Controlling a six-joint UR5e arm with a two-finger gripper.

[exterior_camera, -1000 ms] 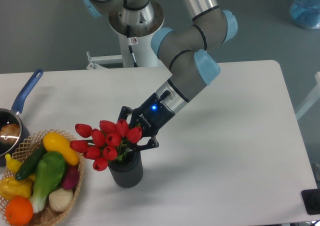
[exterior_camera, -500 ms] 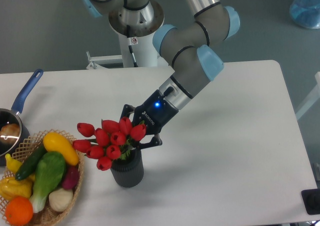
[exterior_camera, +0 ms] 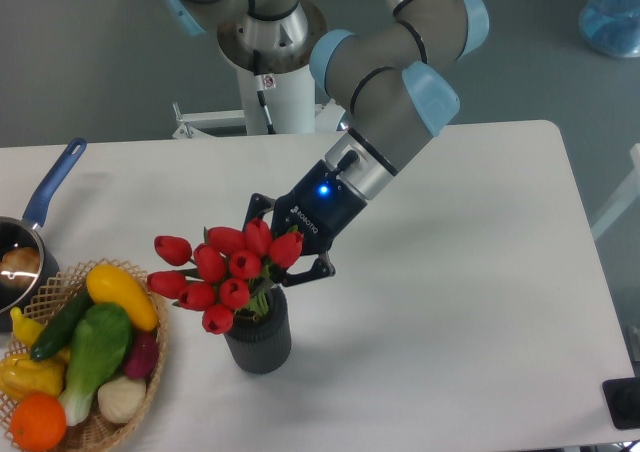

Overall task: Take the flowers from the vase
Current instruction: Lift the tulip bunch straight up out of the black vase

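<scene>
The gripper (exterior_camera: 278,264) has its fingers squeezed on the flowers (exterior_camera: 225,272), whose stems sit in the vase (exterior_camera: 258,339). Lift straight up, slowly, so the vase stays standing.

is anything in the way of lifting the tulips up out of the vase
Nothing visible. The gripper is already at the tulips, whose stems sit in the vase, and the space above the bunch is open.

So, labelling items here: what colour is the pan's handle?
Blue, on the long pan handle at the camera view's left edge.
</scene>
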